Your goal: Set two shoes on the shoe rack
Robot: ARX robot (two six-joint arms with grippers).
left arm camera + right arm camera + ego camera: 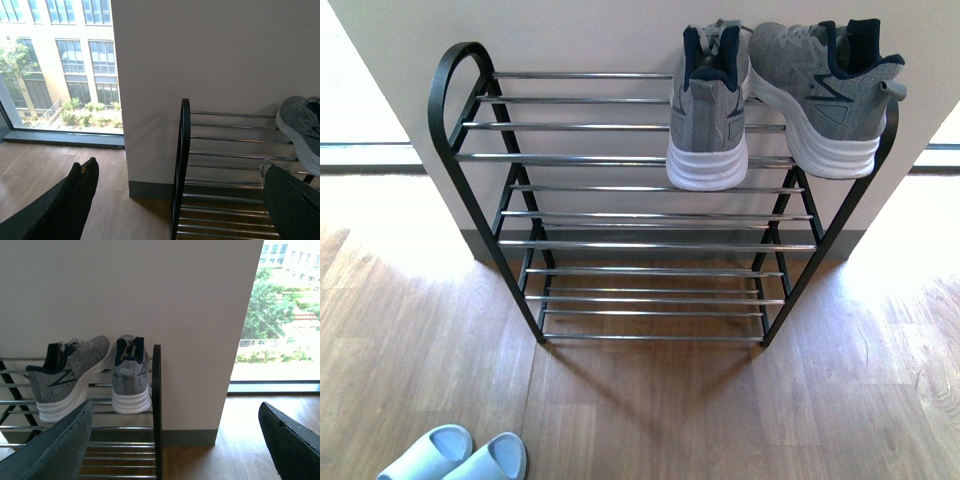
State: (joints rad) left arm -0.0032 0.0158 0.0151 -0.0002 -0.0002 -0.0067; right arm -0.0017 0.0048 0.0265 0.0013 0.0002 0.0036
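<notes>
Grey sneakers [710,120] on shoe rack [434,110] top tier, side marking an N. Left gripper [177,166], right gripper [175,407] spread wide, empty.

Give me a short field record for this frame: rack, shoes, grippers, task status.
rack: black shoe rack, standing against the wall
sneakers: two grey sneakers on the top tier, towards its right end
sandals: pale blue slides on the floor, front left
left gripper: open, empty
right gripper: open, empty
task status: two shoes on rack; slides not racked
</notes>
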